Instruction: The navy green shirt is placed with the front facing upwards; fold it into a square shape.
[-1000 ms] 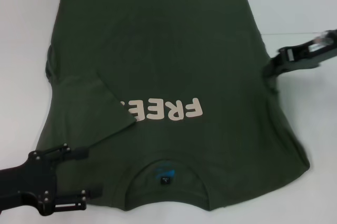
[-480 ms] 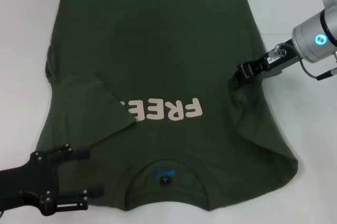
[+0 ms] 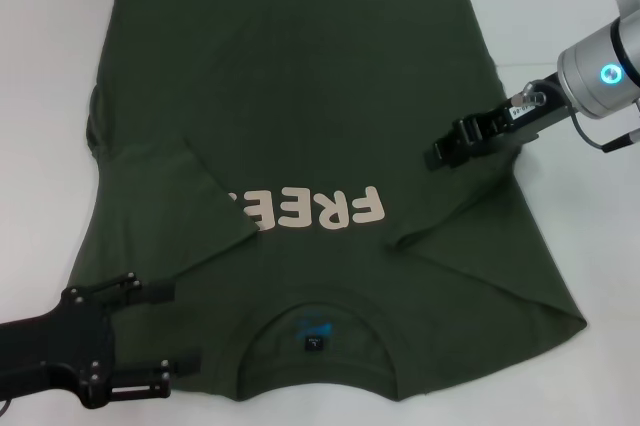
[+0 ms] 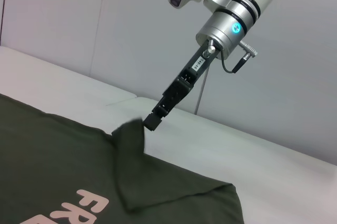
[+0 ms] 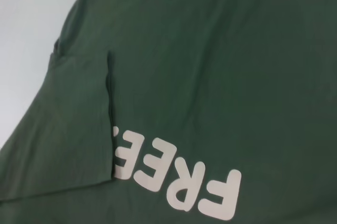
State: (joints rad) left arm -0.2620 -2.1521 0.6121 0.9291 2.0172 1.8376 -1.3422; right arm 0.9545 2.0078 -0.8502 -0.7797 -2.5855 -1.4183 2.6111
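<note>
From the head camera I see the shirt [image 3: 310, 146] spread flat on the white table [image 3: 45, 66], chest side up, collar [image 3: 315, 341] nearest the robot and the cream lettering [image 3: 315, 209] reading upside down. The sleeve on the robot's left lies folded in over the chest, covering the end of the lettering. My right gripper [image 3: 437, 154] reaches in from the far right, arm slanting down toward the chest, fingers closed on the right sleeve's edge, which is lifted and drawn inward. My left gripper [image 3: 165, 336] sits low at the near left corner, its two fingers spread wide, over the shirt's shoulder edge.

On the left wrist camera, the right gripper [image 4: 152, 120] hangs from its silver arm, angled steeply down, pinching a raised peak of shirt fabric [image 4: 130, 129].

The right wrist camera shows only the shirt [image 5: 210, 66], the lettering [image 5: 179, 176], the folded left sleeve [image 5: 79, 129] and some of the white table.
</note>
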